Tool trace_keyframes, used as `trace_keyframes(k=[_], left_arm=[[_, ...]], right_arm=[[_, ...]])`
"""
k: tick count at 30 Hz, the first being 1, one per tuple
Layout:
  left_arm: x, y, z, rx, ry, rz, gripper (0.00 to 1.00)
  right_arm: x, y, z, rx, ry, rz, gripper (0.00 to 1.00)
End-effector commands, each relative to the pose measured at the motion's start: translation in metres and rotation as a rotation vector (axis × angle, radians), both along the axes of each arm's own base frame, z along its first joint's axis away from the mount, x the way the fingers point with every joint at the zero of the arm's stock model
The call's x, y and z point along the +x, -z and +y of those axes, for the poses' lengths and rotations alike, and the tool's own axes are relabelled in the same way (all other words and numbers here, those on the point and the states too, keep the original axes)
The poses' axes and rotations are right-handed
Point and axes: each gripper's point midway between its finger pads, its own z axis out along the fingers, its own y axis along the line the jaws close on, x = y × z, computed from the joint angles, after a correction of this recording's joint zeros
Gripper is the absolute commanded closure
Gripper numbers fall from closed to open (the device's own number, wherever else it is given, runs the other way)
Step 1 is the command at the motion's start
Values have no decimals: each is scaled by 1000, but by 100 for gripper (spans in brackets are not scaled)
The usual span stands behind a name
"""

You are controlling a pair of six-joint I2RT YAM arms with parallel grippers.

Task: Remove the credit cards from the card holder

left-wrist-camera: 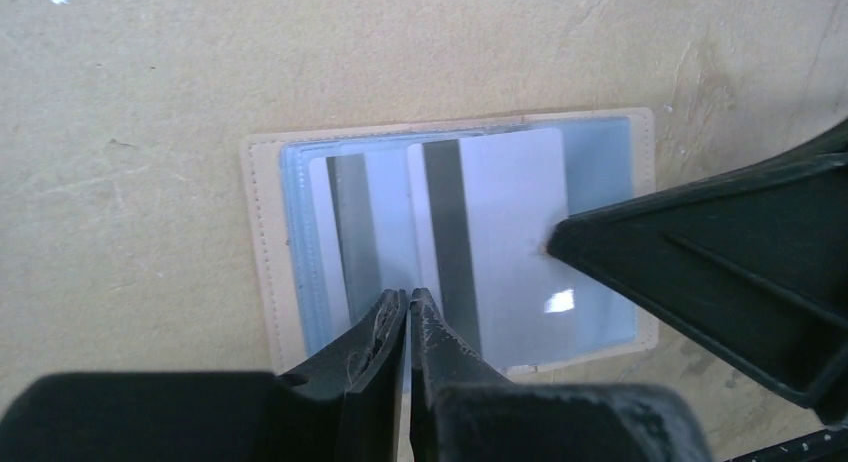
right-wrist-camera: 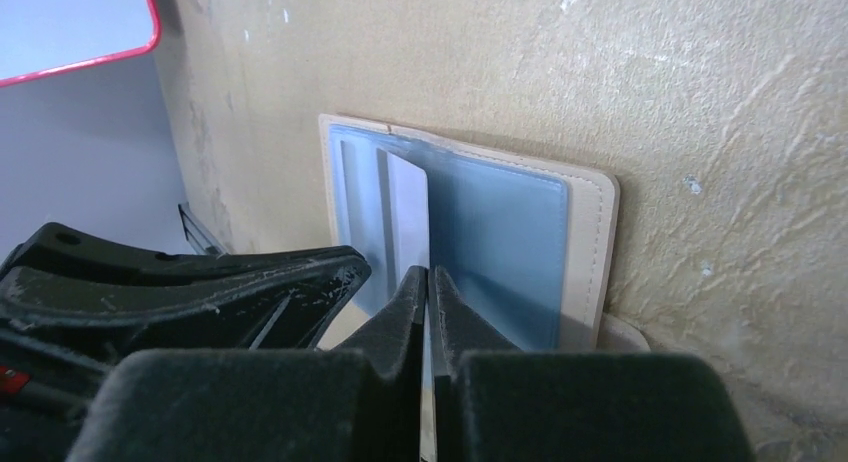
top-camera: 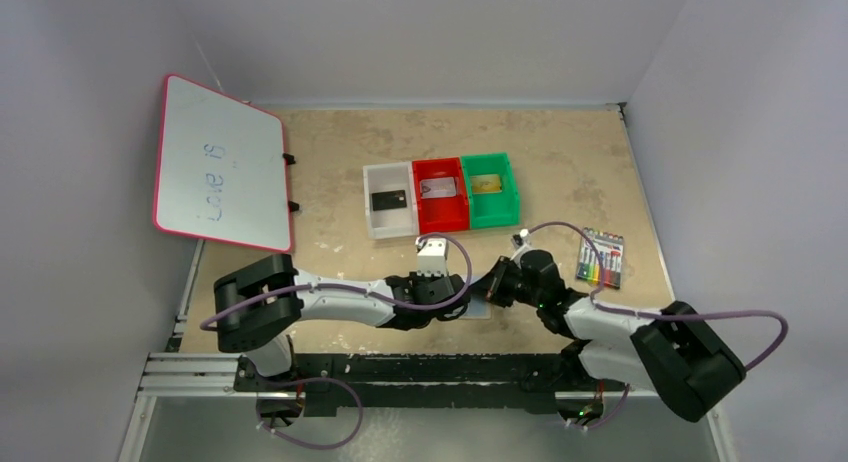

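While the closed left gripper [left-wrist-camera: 408, 304] pins the card holder [left-wrist-camera: 262, 242], the closed right gripper [right-wrist-camera: 428, 280] presses its striped card [left-wrist-camera: 510, 212], likely sliding it out.

card holder [left-wrist-camera: 262, 242]: tan stitched border, pale blue-grey panels, under both hands
card [left-wrist-camera: 510, 212]: silvery-white with a dark grey stripe, just ahead of the left hand [left-wrist-camera: 408, 307]
left hand, right hand [right-wrist-camera: 428, 282]: black
surface [left-wrist-camera: 150, 82]: mottled tan
beyond the hands: white bin [top-camera: 369, 197], red bin [top-camera: 442, 225], green bin [top-camera: 495, 221]
whiteboard [top-camera: 220, 167]: white face, pink-red frame, blue writing
markers [top-camera: 601, 257]: mixed colours, right of the right hand
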Motion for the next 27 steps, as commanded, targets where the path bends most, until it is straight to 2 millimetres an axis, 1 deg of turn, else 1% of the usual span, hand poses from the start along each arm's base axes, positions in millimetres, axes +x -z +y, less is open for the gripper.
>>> trace_keyframes(k=[1, 4, 8, 11, 13, 16, 19, 20, 21, 24, 27], left_arm=[[5, -15, 10, 11, -27, -50, 94], [4, -11, 8, 18, -16, -44, 94], [1, -5, -2, -2, 14, -22, 95], [-1, -4, -7, -6, 34, -14, 95], [-2, -2, -6, 4, 38, -8, 95], [-4, 6, 1, 49, 29, 8, 95], [-5, 12, 5, 87, 27, 20, 96], [-6, 13, 5, 90, 30, 23, 97], [-8, 14, 4, 90, 37, 27, 97], [-10, 18, 4, 93, 45, 35, 97], [-10, 21, 3, 92, 43, 39, 98]], right_arm=[[1, 2, -15, -64, 46, -19, 100], [-1, -1, -18, -61, 58, -28, 100], [-2, -3, -16, -48, 46, -28, 100], [-2, -7, -11, -29, 19, -40, 93], [-1, -13, -5, 8, 1, -57, 86], [-1, -22, 4, 69, -16, -70, 84], [1, -22, 4, 86, 4, -56, 83], [2, -22, 4, 88, 10, -55, 79], [2, -21, 4, 89, 13, -53, 77], [1, -20, 7, 93, -4, -46, 76], [-1, -19, 11, 111, -29, -47, 77]])
